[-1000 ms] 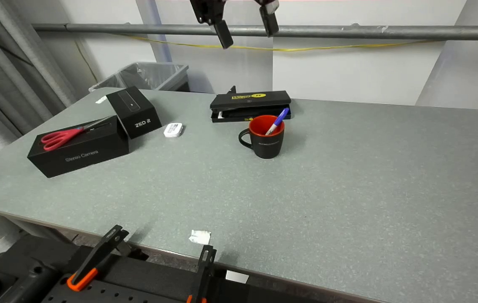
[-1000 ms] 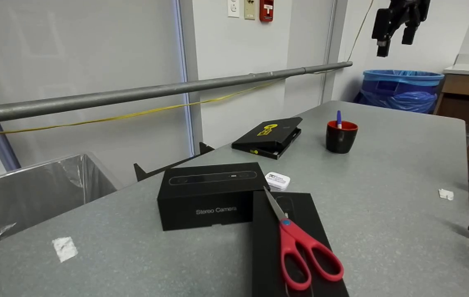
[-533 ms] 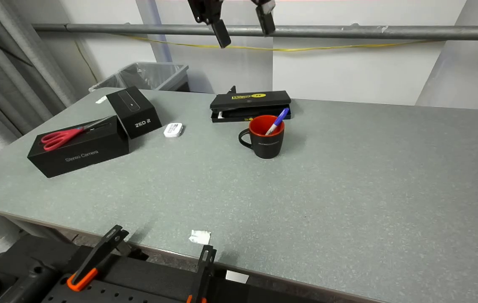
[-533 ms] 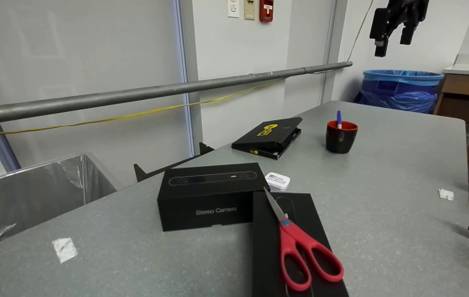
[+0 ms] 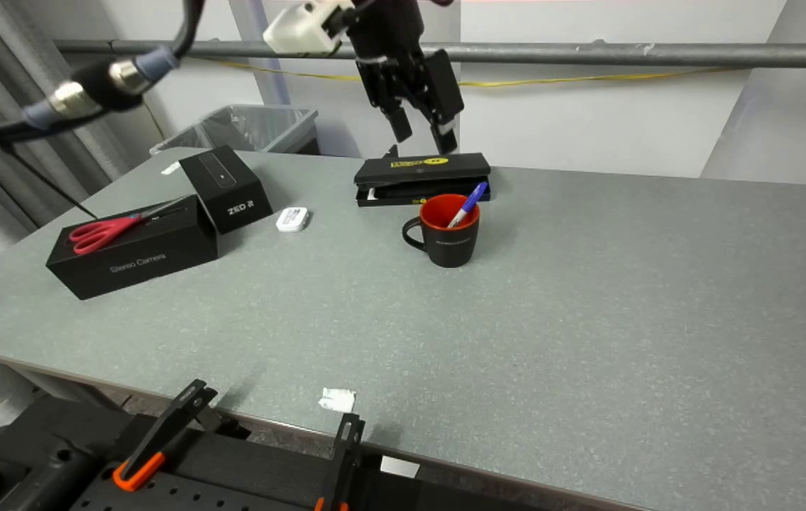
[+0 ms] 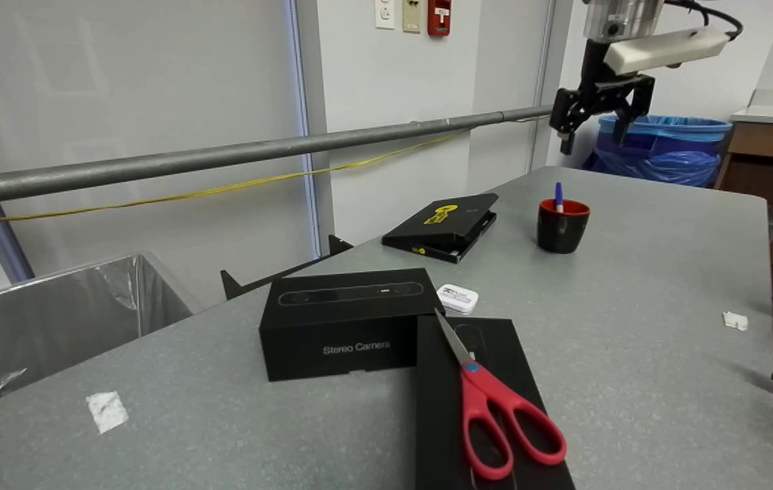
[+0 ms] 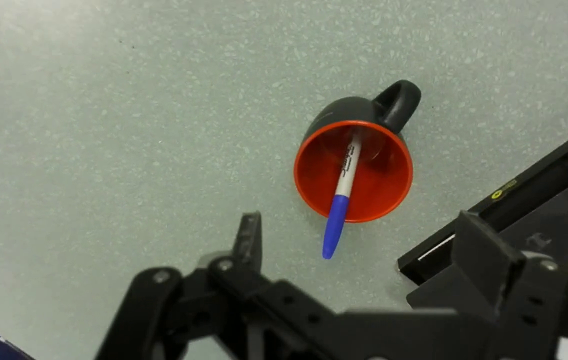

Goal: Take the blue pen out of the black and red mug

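Note:
The black and red mug [image 5: 450,245] stands upright on the table, black outside and red inside, and shows in both exterior views [image 6: 561,233] and the wrist view [image 7: 379,185]. Its handle is hidden in an exterior view. The blue pen [image 5: 472,199], a white marker with a blue cap, leans in the mug with its cap above the rim; it also shows in an exterior view [image 6: 558,193] and the wrist view [image 7: 336,220]. My gripper [image 5: 424,139] is open and empty, above the mug and apart from the pen [image 6: 592,141]. In the wrist view the cap lies between the fingers [image 7: 358,217].
A black box with its lid ajar [image 5: 423,174] lies close behind the mug. Black camera boxes [image 5: 130,248] with red scissors [image 5: 106,233] on top and a small white case [image 5: 292,219] are farther off. A grey rail [image 5: 587,55] runs along the wall.
My gripper has come down from high up toward the mug, and more of the wrist and cable now shows. It stays open. The mug and pen have not moved.

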Motion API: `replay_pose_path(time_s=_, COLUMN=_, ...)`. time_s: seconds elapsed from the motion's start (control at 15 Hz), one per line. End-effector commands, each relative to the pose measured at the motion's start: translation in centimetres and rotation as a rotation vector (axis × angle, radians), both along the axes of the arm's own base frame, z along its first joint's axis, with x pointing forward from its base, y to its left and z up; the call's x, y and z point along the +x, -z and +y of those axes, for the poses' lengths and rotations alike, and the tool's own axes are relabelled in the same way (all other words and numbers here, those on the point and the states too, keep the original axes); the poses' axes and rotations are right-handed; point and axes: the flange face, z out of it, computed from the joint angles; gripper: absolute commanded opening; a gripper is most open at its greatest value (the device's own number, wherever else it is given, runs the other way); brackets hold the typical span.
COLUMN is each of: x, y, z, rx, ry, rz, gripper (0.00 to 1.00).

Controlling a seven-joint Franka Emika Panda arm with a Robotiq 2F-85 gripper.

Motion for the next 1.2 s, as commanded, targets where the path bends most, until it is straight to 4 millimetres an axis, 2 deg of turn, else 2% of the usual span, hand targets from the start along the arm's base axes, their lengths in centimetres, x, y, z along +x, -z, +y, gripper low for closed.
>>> replay_pose_path(time_s=0.0, x=2.3, y=2.9, z=-1.7, rx=-0.026, ry=0.101, rz=-0.069, gripper=1.0)
replay_pose_path(time_s=0.27, x=3.3, y=4.8, z=-3.6, rx=-0.038, ry=0.176, rz=-0.066, gripper=1.0)
replay_pose_path(time_s=0.33, x=2.1, y=4.1, z=-3.4, rx=-0.026, ry=0.147, rz=-0.052, gripper=1.0)
replay_pose_path(time_s=0.73, x=2.1, y=4.5, z=-3.5, rx=-0.029, ry=0.147, rz=-0.044, gripper=1.0)
replay_pose_path(time_s=1.13, x=3.1, y=6.3, z=-3.8, rx=-0.038, ry=0.169, rz=-0.085, gripper=1.0)
